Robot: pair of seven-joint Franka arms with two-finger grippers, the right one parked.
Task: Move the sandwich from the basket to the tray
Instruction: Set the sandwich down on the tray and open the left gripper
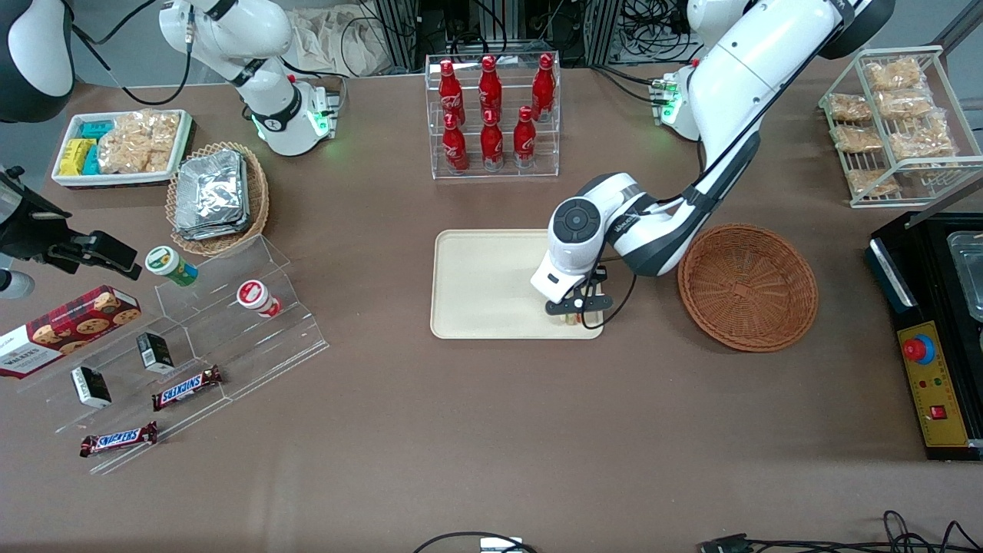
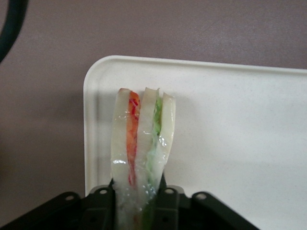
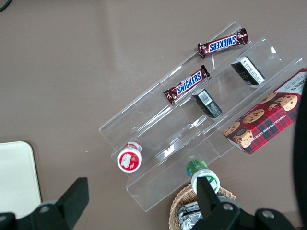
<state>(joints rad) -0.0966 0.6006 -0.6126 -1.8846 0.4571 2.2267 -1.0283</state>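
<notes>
Gripper [image 1: 577,311] clamped on sandwich [image 2: 142,143], low over tray [image 1: 476,284] corner nearest basket [image 1: 747,286]. We judge low hold sets up release; basket empty.

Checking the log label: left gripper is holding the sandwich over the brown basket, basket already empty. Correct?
Not quite. The gripper holds the sandwich over a corner of the beige tray, not over the brown basket; the left wrist view shows the tray beneath it. The basket is indeed empty, per the front view.
</notes>
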